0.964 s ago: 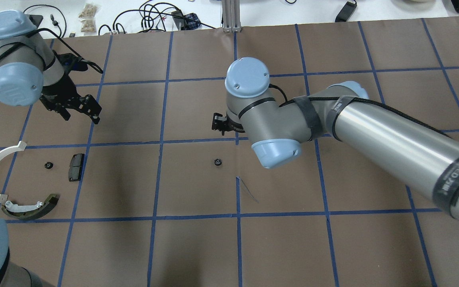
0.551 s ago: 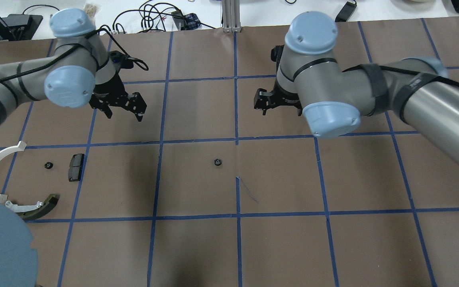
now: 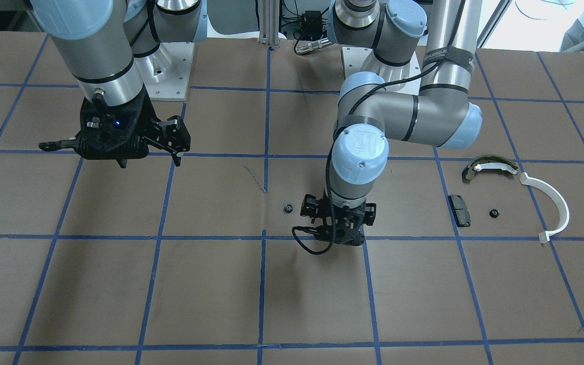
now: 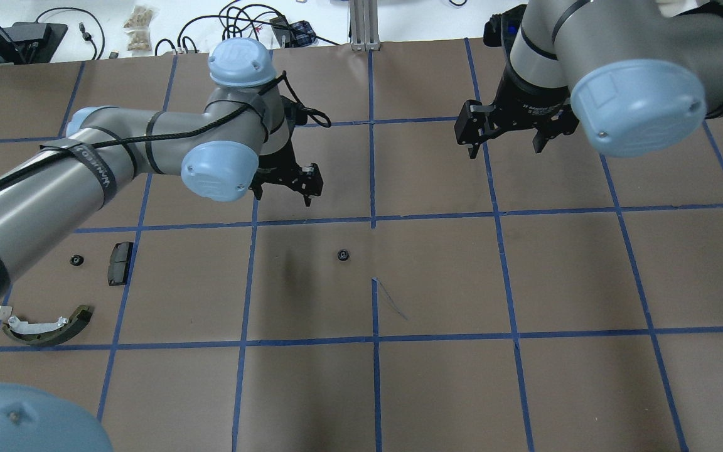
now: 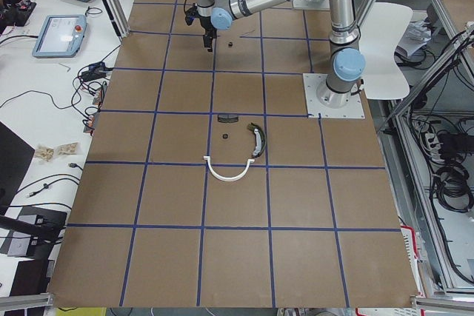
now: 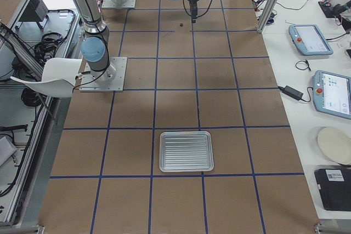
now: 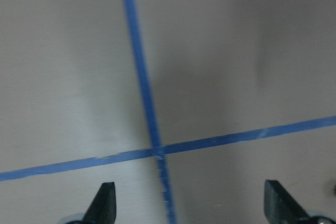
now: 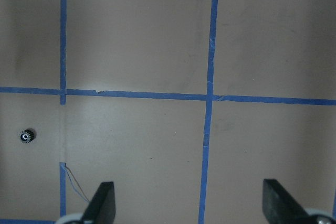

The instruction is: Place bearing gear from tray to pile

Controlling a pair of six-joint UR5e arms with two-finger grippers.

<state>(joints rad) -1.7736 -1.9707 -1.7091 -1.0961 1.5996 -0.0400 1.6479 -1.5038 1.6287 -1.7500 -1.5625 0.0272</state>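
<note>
A: Overhead exterior view first: where is the small black toothed bearing gear (image 4: 342, 255)?

B: Lying on the brown paper-covered table (image 4: 437, 389), near its middle, a little left of the central blue tape line (image 4: 372, 188). Nothing touches it.

A: And the pile (image 3: 459, 209)?

B: Well apart, at the table's left end: a white curved plastic arc (image 3: 565, 215), an olive-and-white curved shoe (image 3: 489, 162), a small black rectangular pad (image 4: 119, 262), with a second small black gear (image 4: 75, 260) just beside the pad.

A: The arms?

B: The left gripper (image 4: 283, 196) hangs over the far side of the gear, slightly left of it; its wrist camera shows the fingers (image 7: 105, 205) spread, only paper and tape between them. The right gripper (image 4: 504, 149) hangs farther off, far and right, jaws likewise spread, holding nothing.

A: The tray?

B: A ribbed silver metal tray (image 6: 186, 150) lies at the table's right end.
</note>
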